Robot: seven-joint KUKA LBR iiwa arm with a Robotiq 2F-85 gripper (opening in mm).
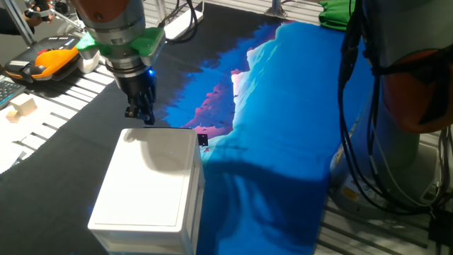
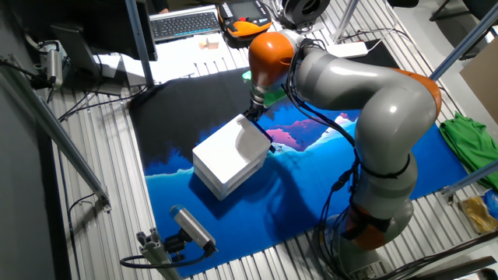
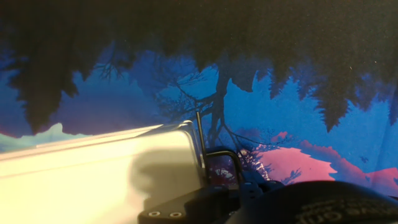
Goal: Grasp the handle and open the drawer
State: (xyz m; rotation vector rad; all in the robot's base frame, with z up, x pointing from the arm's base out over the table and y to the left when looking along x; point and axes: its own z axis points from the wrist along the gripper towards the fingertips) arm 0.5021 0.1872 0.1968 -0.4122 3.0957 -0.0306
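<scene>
The white drawer unit (image 1: 152,188) stands on the dark and blue mat; it also shows in the other fixed view (image 2: 229,155) and the hand view (image 3: 93,171). The drawer's front face is turned away, so only its far top edge (image 1: 199,152) shows. The handle shows as a small black end piece (image 1: 203,139) at the far right corner and as a thin dark bar (image 3: 200,140) in the hand view. My gripper (image 1: 141,115) hangs just above the unit's far left edge, left of the handle and apart from it. Its fingers are dark and close together, and the gap is unclear.
The printed mat (image 1: 283,142) covers the table, blue on the right and black on the left. An orange tool (image 1: 53,60) and a wooden block (image 1: 21,108) lie at the far left. The arm's base and cables (image 1: 396,106) stand to the right.
</scene>
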